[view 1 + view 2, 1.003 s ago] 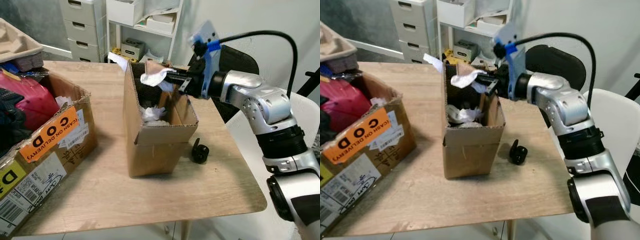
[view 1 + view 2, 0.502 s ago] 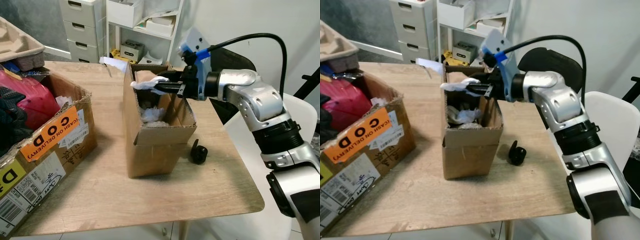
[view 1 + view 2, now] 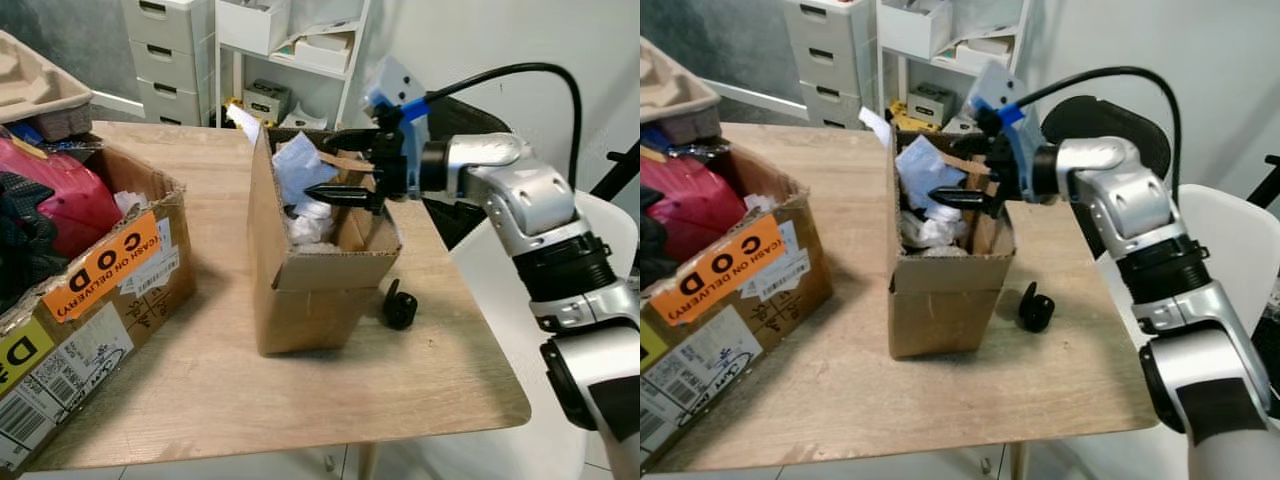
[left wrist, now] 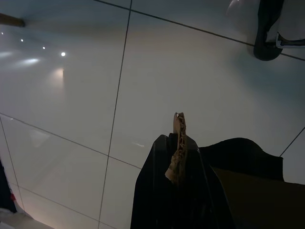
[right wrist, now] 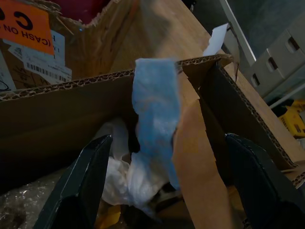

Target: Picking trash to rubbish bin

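Two black fingers of the right pincer (image 3: pixel 335 163) stand spread apart, holding nothing, right over the open top of the small cardboard box (image 3: pixel 318 275) that serves as the rubbish bin. The pale blue-white tissue (image 3: pixel 293 166) is just below and ahead of the fingertips, still dropping into the box, above other crumpled white paper (image 3: pixel 930 230). Its long axis runs roughly upright, from the rim down toward the pile. A black cap-like object (image 3: pixel 400 303) sits on the desk (image 3: pixel 200 370) just beside the box, on the side toward the desk's right edge; the right arm is plainly the nearer one to it.

The left pincer (image 4: pixel 178 191) hangs over a tiled floor (image 4: pixel 71 95), closed on a small brownish scrap (image 4: pixel 178 148).

The desk is pale wood. A large parcel box (image 3: pixel 100 290) of clutter fills its left edge. Behind stand white drawers (image 3: pixel 165 50) and shelving (image 3: pixel 290 45), with a white chair (image 3: pixel 1230 250) at the right.
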